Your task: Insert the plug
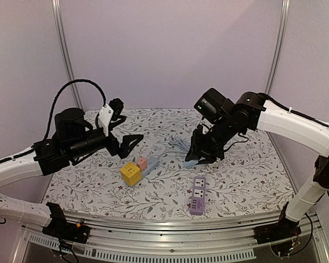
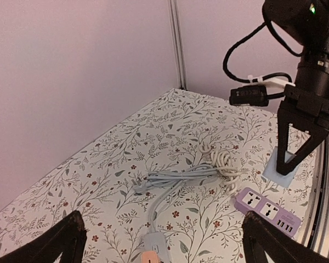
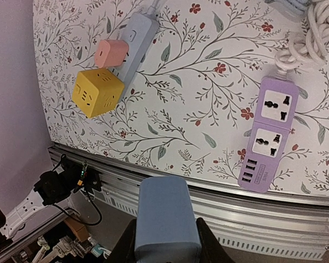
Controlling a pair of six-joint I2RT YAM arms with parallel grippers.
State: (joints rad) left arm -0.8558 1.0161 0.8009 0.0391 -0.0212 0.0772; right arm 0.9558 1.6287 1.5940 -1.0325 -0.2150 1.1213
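Note:
My right gripper (image 1: 200, 159) is shut on the plug (image 3: 167, 219), a blue rounded block, and holds it above the table. The plug (image 1: 192, 163) hangs just behind a purple power strip (image 1: 197, 195) that lies flat with its sockets facing up. In the left wrist view the plug (image 2: 281, 166) sits between the right fingers, beside the purple strip (image 2: 267, 211). Its prongs are hidden. My left gripper (image 1: 130, 147) is open and holds nothing, hovering above a grey-blue strip (image 1: 151, 164).
A yellow cube socket (image 1: 131, 173) and a pink adapter (image 1: 142, 163) sit by the grey-blue strip. A bundled grey cable (image 2: 181, 178) and a coiled white cord (image 2: 225, 164) lie mid-table. The table's metal front rail (image 3: 247, 208) runs close to the purple strip (image 3: 267, 133).

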